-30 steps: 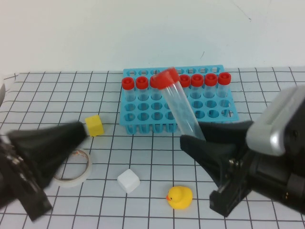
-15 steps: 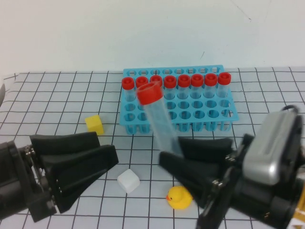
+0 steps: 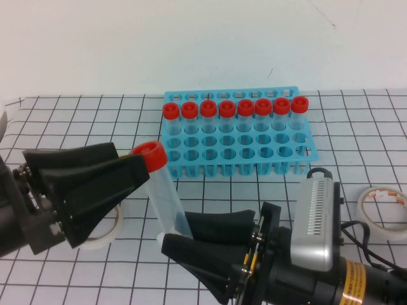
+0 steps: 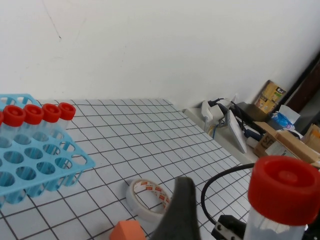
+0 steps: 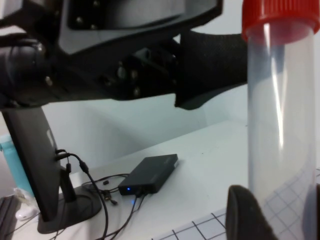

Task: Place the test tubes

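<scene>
A clear test tube with a red cap (image 3: 150,155) stands tilted above the table's near middle. My right gripper (image 3: 177,232) is shut on its lower end; in the right wrist view the test tube (image 5: 280,125) rises between the dark fingers (image 5: 247,215). My left gripper (image 3: 133,162) is open at the left, its fingertips at the level of the cap. In the left wrist view the cap (image 4: 287,190) stands beside one finger (image 4: 179,212), not touching it. The blue rack (image 3: 235,152) at the back holds several red-capped tubes (image 3: 227,110) in its rear row.
A white tape roll (image 3: 107,231) lies partly hidden under the left gripper. Another tape roll (image 3: 382,204) lies at the right, near an orange object (image 4: 127,231) in the left wrist view. The rack's front rows of holes are free.
The right gripper carried the tube left and toward the near edge. The left gripper opened wide and came in beside the tube's cap.
</scene>
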{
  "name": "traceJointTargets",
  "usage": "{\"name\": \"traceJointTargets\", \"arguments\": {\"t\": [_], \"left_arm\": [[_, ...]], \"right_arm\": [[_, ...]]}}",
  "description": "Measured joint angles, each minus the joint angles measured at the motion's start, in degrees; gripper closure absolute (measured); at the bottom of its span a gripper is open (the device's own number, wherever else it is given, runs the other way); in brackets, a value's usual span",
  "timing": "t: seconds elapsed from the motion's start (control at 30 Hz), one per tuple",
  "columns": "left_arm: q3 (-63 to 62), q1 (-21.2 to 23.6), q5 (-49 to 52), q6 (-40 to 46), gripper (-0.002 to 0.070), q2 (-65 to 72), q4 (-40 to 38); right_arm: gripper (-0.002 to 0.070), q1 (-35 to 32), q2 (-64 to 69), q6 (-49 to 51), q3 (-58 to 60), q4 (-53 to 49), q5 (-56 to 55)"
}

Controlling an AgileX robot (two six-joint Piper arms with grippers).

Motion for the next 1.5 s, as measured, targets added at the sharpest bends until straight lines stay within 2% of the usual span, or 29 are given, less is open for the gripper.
{"name": "traceJointTargets", "arguments": {"t": [0.37,0.7,0.93,1.27,1.37,1.43,1.5], "left_arm": [[-0.24,0.00,-0.88,-0.87,0.0090,0.53,0.00],[-0.33,0.00,0.41,-2.74,0.0095,0.53,0.00],[-0.33,0.00,-0.84,-3.34,0.0186,0.53,0.00],[-0.33,0.00,-0.05,-3.46,0.0227,0.53,-0.32],[-0.33,0.00,0.18,-3.46,0.0325,0.53,-0.44],[-0.35,0.00,0.18,-3.46,0.0431,0.53,-0.44],[-0.35,0.00,0.06,-3.46,0.0424,0.53,-0.44]], "right_arm": [[0.0441,0.00,0.02,0.52,-0.26,-0.75,-1.14],[0.0441,0.00,0.02,2.73,-3.79,-5.74,1.76],[0.0441,0.00,0.11,3.00,-3.91,-7.27,4.01],[0.0442,0.00,0.11,3.00,-6.61,-7.63,4.71],[0.0442,0.00,0.15,3.08,-7.00,-7.72,5.37],[0.0441,0.00,0.15,3.23,-7.13,-7.72,5.91],[0.0442,0.00,0.24,3.23,-7.37,-7.62,6.12]]}}
